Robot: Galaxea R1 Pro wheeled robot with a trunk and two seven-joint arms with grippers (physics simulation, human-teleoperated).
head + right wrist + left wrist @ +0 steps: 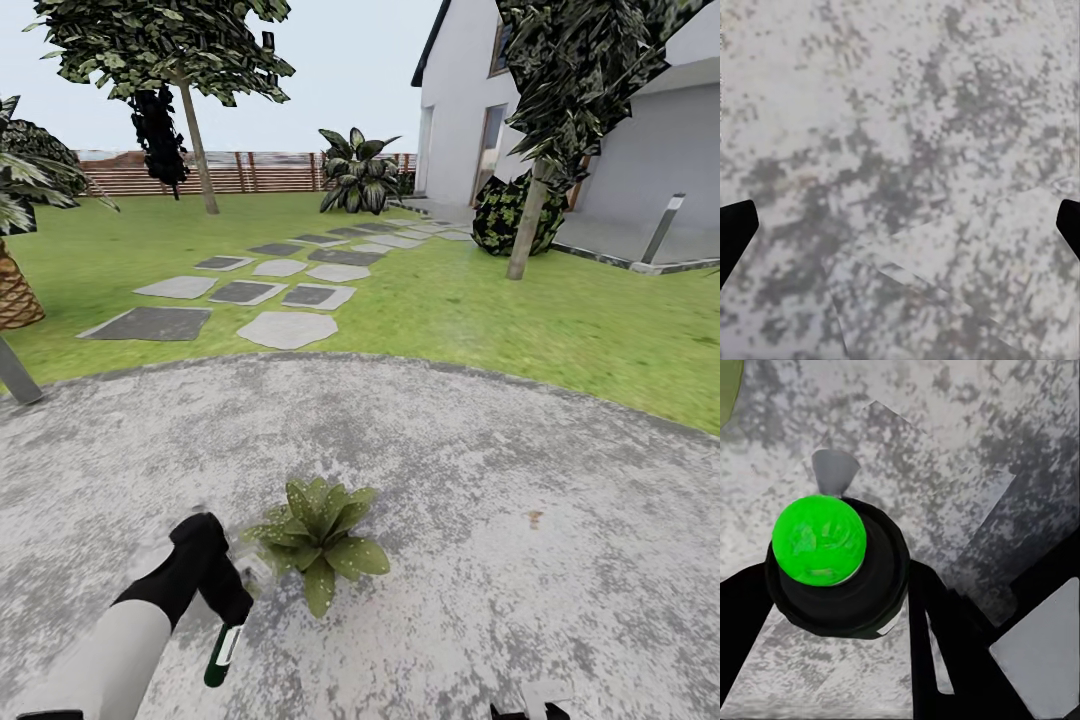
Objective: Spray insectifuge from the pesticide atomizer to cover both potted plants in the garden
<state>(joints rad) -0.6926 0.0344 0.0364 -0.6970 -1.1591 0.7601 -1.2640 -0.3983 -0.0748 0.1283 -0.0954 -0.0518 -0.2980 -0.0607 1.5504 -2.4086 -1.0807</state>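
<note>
Pesticide atomizer (222, 655) clamped in left gripper (228, 610) (beside potted plant (320, 535)).

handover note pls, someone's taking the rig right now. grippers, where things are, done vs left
Left gripper: shut on the pesticide atomizer, held low over the paved patio beside the potted plant.
Right gripper: open, holding nothing, over bare paving.
Done: atomizer picked up and brought to this broad-leaved plant.
Left: can't tell whether any spray has landed; cover this plant fully, then find and spray the second potted plant.
</note>
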